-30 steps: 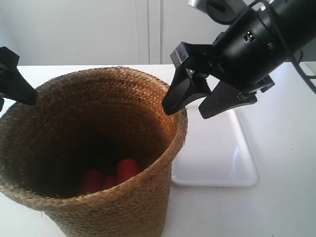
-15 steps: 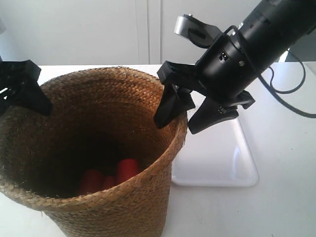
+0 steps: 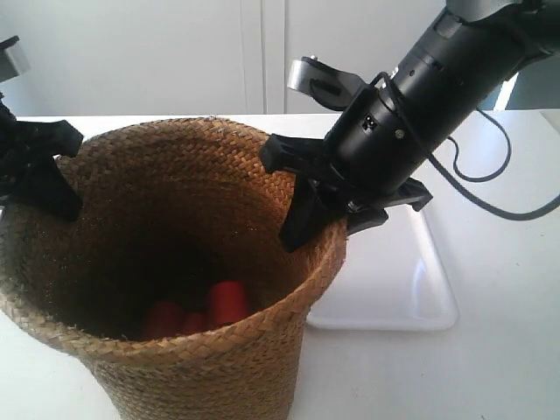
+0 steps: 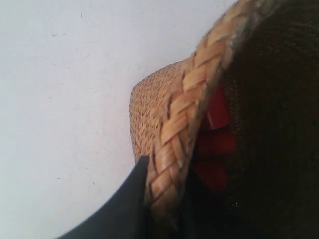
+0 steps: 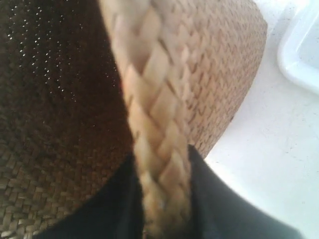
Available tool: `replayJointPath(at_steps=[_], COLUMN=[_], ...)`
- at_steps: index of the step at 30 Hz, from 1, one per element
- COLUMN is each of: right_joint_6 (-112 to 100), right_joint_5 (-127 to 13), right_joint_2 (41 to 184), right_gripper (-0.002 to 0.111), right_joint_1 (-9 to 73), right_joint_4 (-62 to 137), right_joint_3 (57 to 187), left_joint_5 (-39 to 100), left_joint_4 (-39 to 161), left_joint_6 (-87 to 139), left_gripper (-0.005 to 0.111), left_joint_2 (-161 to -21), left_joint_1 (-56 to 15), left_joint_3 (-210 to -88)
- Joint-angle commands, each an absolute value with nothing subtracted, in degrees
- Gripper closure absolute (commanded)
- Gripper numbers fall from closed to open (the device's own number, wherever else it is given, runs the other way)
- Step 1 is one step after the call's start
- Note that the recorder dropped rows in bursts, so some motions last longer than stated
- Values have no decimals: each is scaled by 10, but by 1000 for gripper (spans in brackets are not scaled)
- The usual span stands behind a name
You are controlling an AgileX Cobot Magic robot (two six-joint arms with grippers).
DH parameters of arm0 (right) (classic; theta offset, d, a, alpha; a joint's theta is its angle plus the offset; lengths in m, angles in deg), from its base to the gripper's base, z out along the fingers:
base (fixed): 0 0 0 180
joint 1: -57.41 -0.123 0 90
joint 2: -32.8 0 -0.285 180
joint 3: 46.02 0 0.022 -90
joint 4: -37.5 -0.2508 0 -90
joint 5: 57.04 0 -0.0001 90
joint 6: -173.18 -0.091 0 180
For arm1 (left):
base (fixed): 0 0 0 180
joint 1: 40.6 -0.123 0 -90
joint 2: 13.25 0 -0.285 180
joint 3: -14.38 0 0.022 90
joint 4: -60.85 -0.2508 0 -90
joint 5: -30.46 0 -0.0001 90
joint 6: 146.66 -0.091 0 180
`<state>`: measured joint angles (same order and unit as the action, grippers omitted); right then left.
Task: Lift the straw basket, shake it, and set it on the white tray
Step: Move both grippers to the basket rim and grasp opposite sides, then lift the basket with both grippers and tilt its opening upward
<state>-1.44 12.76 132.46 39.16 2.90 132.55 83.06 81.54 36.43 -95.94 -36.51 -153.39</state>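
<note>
I see the straw basket big and close in the exterior view. It is just beside the white tray, not on it. The tray lies flat on the white table. Some red things lie deep down in the dark basket.

My right gripper is at the basket's rim on the side by the tray. In the right wrist view the braided rim runs right between the two black fingers of this gripper, and both press on it. So it is pinching the rim tight.

My left gripper is at the far side of the rim. In the left wrist view, one black finger of this gripper touches the outside of the rim. The inside finger is lost in the dark, so I cannot tell if it is squeezing.
</note>
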Motion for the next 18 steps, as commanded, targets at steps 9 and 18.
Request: replayJointPath(at_steps=[9, 18], right_joint_6=[5, 0], right_joint_5=[11, -109], right_joint_2=[1272, 1128], right_gripper=[108, 108], right_joint_1=[390, 389], right_joint_4=[61, 138], right_joint_3=[1326, 1324], left_joint_5=[729, 639], left_joint_4=[865, 868], left_joint_6=[307, 262], left_gripper=[107, 107], left_joint_2=[-897, -766], left_joint_1=[-365, -365], left_joint_3=[-1529, -1507])
